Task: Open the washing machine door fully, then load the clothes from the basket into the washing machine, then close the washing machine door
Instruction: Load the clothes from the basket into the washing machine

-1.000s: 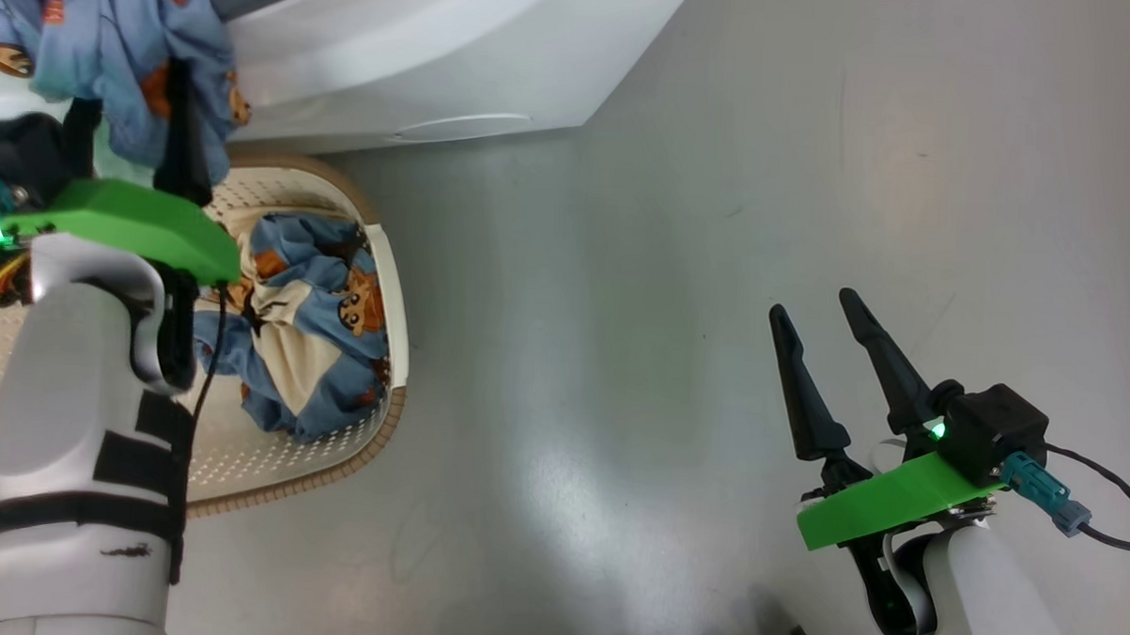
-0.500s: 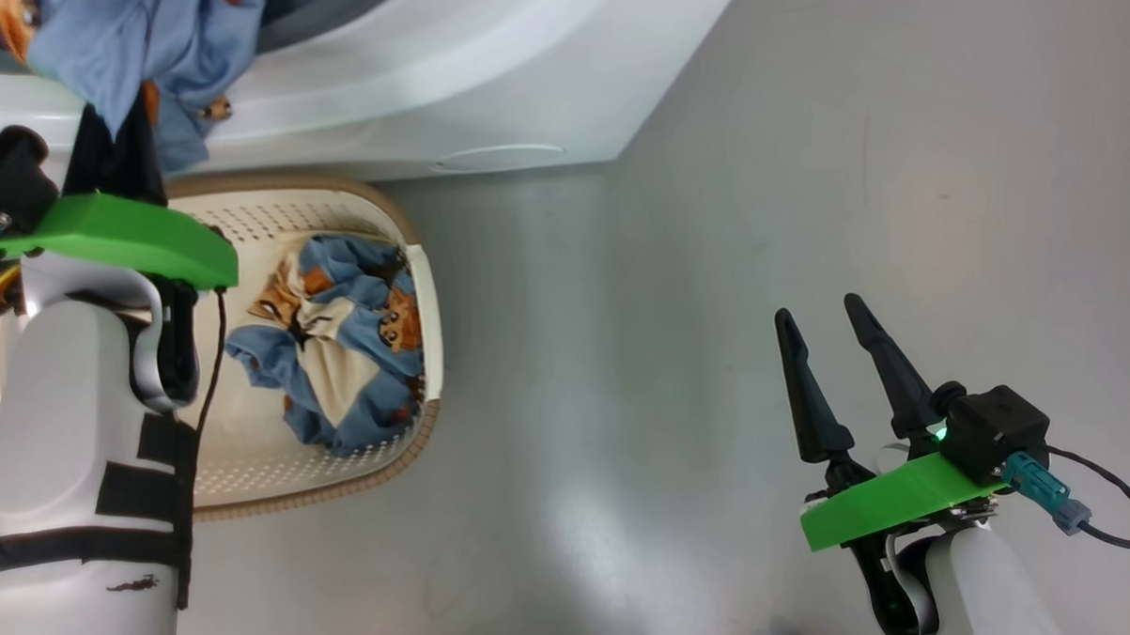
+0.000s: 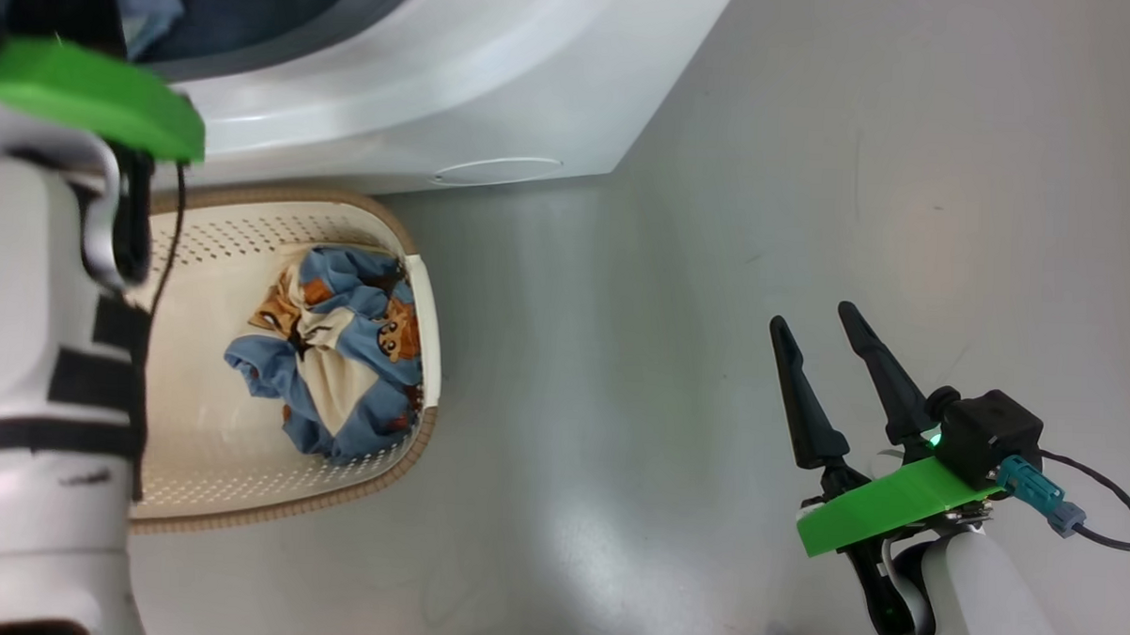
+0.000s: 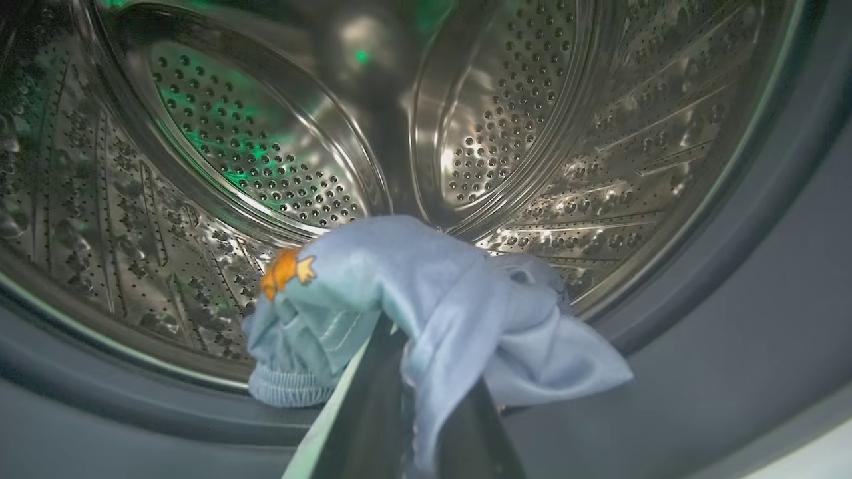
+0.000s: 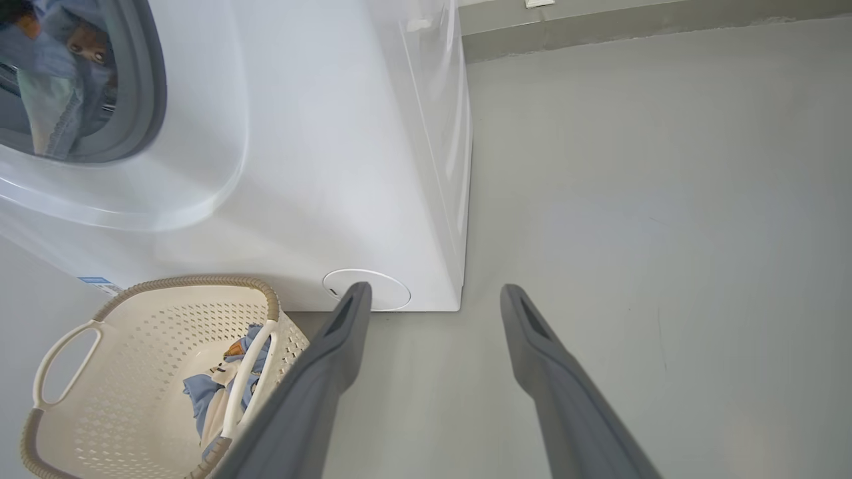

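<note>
My left gripper (image 4: 416,362) is shut on a light-blue garment (image 4: 426,286) with an orange print, held at the mouth of the washing machine (image 3: 441,88), just over the grey gasket (image 4: 699,372) and in front of the steel drum (image 4: 266,153). The cloth drapes over both fingers and hides their tips. The same garment (image 5: 60,80) shows inside the opening in the right wrist view. More clothes (image 3: 338,366) lie bunched in the cream basket (image 3: 408,246) on the floor before the machine. My right gripper (image 3: 811,316) hangs open and empty over bare floor. The washing machine door is out of view.
The basket (image 5: 193,283) stands close against the machine's front, below the opening. A round white filter cap (image 3: 495,171) sits low on the front panel. Grey floor (image 3: 719,219) stretches to the machine's right, with a wall base (image 5: 632,26) behind.
My left arm has carried the garment up from above the basket into the machine's opening. The head camera has shifted a little. The right arm has stayed put.
</note>
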`<state>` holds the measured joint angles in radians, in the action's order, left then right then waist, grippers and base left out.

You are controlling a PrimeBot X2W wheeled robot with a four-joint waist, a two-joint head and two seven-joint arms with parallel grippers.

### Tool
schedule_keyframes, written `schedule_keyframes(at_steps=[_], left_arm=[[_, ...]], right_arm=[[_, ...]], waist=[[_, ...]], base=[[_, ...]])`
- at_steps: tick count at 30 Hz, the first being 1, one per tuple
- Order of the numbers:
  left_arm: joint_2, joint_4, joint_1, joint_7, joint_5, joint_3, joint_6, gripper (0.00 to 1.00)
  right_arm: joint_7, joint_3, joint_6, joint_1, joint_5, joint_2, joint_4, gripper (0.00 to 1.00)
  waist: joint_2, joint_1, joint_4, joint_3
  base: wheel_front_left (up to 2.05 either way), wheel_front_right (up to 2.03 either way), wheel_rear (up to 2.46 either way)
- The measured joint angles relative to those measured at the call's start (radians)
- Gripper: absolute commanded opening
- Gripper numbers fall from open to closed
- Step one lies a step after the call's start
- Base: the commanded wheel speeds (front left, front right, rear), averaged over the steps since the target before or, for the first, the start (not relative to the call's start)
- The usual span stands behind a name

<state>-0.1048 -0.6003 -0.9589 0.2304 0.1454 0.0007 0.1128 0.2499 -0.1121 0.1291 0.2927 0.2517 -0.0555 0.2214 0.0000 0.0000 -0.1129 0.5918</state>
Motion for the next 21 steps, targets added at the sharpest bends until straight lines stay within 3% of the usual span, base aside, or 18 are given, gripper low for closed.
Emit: schedule_keyframes(at_steps=[11,21], left_arm=[[-0.044,-0.167,-0.230,-0.050,-0.031,-0.041,-0.003,0.00],[-0.050,-0.282,-0.371,-0.048,-0.038,-0.061,-0.012,0.00]], right_arm=[[0.000,-0.007,0.000,0.002,0.012,0.000,0.000,1.00],[0.000,-0.015,0.000,0.017,0.012,0.001,-0.002,1.00]], waist=[[0.0000,0.0000,-0.035,0.043],[0.0000,0.0000,-0.044,0.113]], base=[[0.00,0.00,0.00],[0.00,0.00,0.00]])
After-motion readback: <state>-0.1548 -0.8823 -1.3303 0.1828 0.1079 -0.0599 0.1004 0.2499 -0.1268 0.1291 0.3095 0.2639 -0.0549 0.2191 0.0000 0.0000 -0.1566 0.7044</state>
